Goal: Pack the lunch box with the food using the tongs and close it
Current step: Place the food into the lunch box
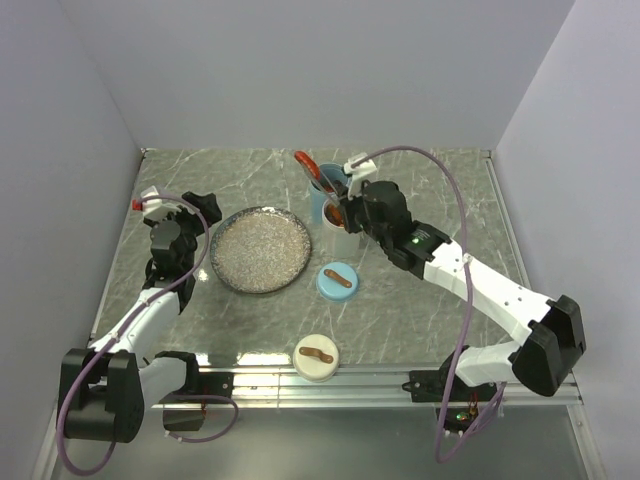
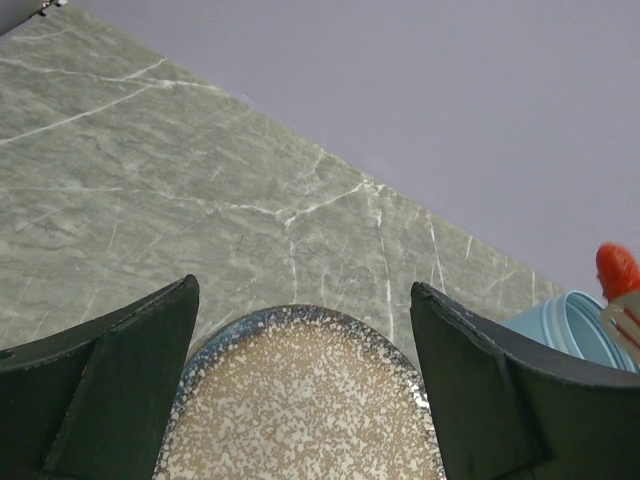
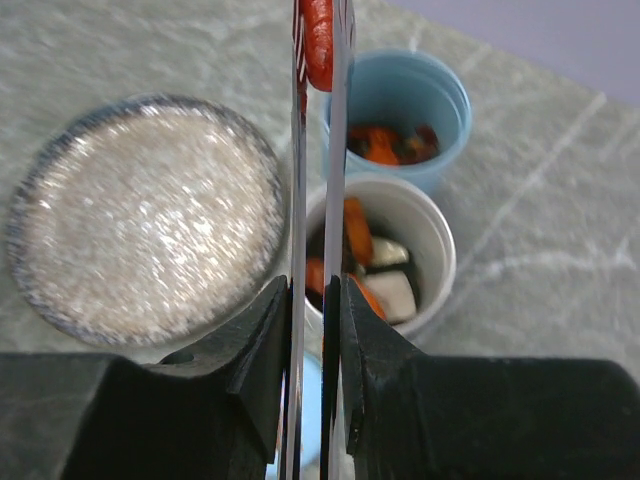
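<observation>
My right gripper is shut on the tongs, squeezing the two thin metal arms almost together. A red piece sits between the tongs' tips, over the blue lunch box cup. That cup holds orange and dark food. The white cup right below the tongs holds orange, white and dark food. Left of the speckled plate, my left gripper is open and holds nothing. The plate is bare.
A blue lid with a brown strip handle lies in front of the cups. A white lid of the same kind lies at the table's near edge. Grey walls close in the left, back and right sides.
</observation>
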You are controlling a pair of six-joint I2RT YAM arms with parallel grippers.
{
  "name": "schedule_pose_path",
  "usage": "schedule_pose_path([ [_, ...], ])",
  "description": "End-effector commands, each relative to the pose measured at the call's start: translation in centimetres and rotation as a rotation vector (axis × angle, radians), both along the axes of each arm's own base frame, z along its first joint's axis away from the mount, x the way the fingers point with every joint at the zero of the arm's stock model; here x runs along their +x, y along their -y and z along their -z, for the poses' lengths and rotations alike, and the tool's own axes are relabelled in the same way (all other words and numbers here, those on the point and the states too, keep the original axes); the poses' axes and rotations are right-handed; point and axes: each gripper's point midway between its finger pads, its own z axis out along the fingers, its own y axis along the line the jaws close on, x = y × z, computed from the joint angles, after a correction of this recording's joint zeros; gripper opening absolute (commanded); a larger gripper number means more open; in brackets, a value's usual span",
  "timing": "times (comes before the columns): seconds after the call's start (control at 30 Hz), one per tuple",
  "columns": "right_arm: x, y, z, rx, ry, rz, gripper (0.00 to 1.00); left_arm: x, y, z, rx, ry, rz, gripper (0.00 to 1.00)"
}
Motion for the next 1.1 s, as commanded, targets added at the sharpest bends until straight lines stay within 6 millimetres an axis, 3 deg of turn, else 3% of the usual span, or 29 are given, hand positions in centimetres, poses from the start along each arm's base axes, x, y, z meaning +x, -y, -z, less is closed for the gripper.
schedule_pose_path([
  [0.0,0.0,2.4,-2.6,0.078,0.062,0.1,0.14,0.0,0.2,-0.5,-0.016,0.026,0.005,0.93],
  [0.2,-0.4,3.9,-2.0,0.086,0.052,0.137,0.15,0.1,0.3,-0.3,-0.015,0.021,0.008,0.93],
  [0.43,0.2,3.9,-1.2,0.073,0.03,0.139,0.16,0.2,0.2,-0.1,-0.014,0.017,0.006,0.93],
  [0.77,0.7,3.9,-1.4,0.078,0.028,0.146,0.39,0.2,0.1,-0.1,-0.012,0.016,0.0,0.93],
  [1.07,1.0,3.9,-1.7,0.082,0.036,0.149,0.42,0.1,0.1,0.1,-0.012,0.012,-0.002,0.93],
])
